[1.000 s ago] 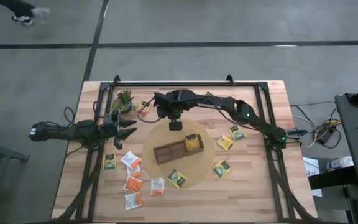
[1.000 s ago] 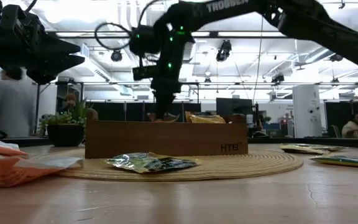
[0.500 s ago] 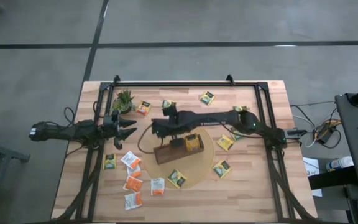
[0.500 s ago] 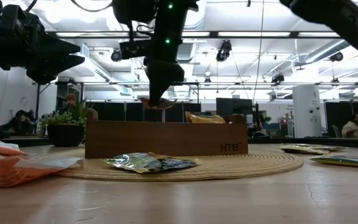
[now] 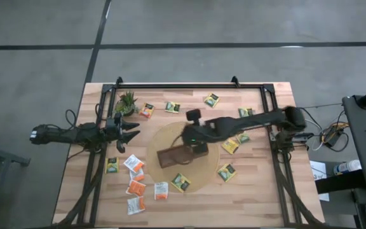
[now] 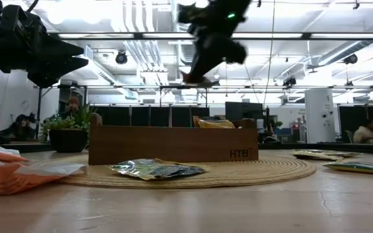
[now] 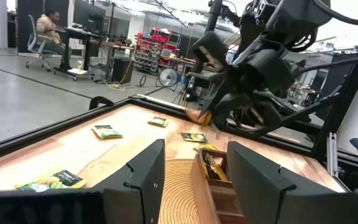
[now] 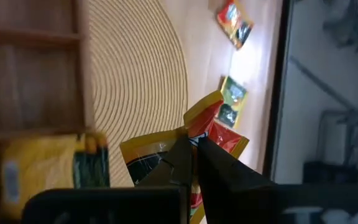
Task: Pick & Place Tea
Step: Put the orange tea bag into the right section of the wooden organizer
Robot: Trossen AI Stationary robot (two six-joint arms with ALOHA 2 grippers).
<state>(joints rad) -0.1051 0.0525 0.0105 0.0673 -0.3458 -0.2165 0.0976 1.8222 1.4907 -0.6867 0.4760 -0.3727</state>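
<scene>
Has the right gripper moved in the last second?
Yes. The right gripper, shut on a tea bag, swung from near the plant to above the wooden tray.

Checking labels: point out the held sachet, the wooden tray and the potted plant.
held sachet [image 8: 213, 134], right wrist view, its red-and-yellow face just past the fingertips.
wooden tray [image 6: 167, 144], low view, its front wall.
potted plant [image 5: 128, 101], high view, its green leaves.

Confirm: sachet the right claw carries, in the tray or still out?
Out. The right claw is shut on an orange-and-yellow sachet, held in the air above the wooden tray, not in a compartment.
</scene>
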